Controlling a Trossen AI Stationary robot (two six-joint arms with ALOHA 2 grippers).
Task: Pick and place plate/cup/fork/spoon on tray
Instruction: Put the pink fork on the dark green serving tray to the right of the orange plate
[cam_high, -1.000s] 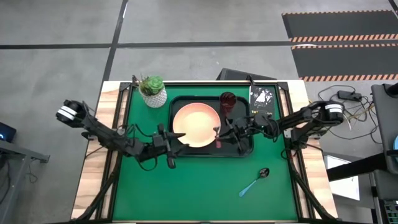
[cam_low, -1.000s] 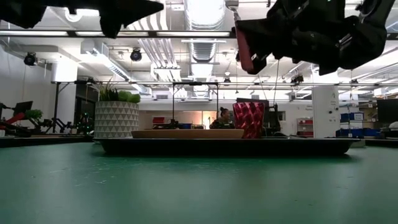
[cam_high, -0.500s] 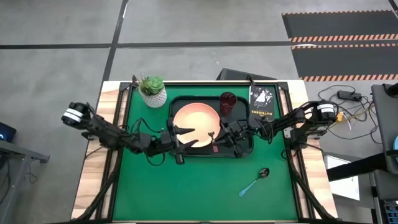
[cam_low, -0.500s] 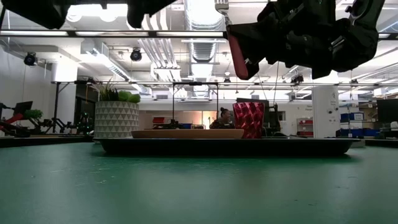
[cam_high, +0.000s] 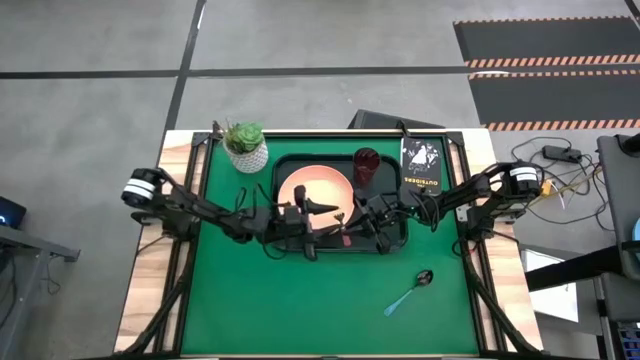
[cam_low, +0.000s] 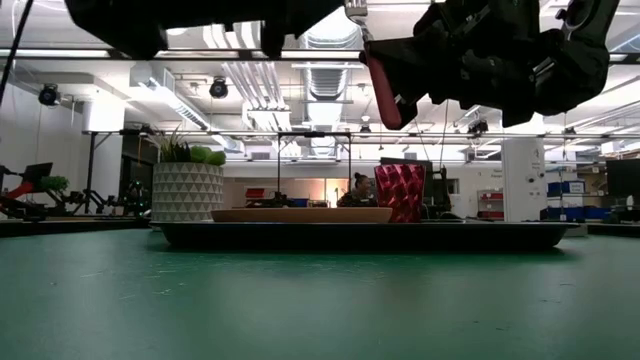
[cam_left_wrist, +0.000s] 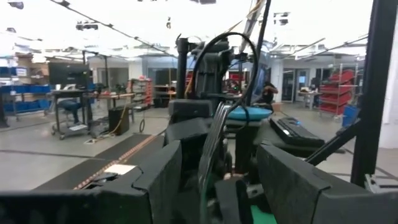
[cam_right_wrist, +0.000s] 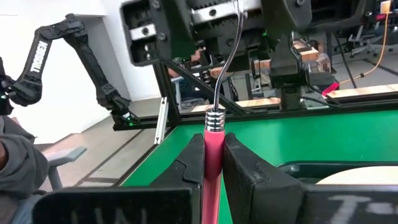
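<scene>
Your right tool (cam_high: 350, 232), clamped on the slim pink-handled metal fork (cam_right_wrist: 213, 151), holds it above the dark rectangular tray's (cam_high: 392, 243) front rim for handover, while your left tool (cam_high: 322, 207) gapes empty over the tray.

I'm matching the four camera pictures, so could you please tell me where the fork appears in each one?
High view: fork at the tray's front rim.
Low view: fork top centre, above the tray.
Left wrist view: not discernible.
Right wrist view: fork centre, between jaws.
Shared landmark: plate.
</scene>
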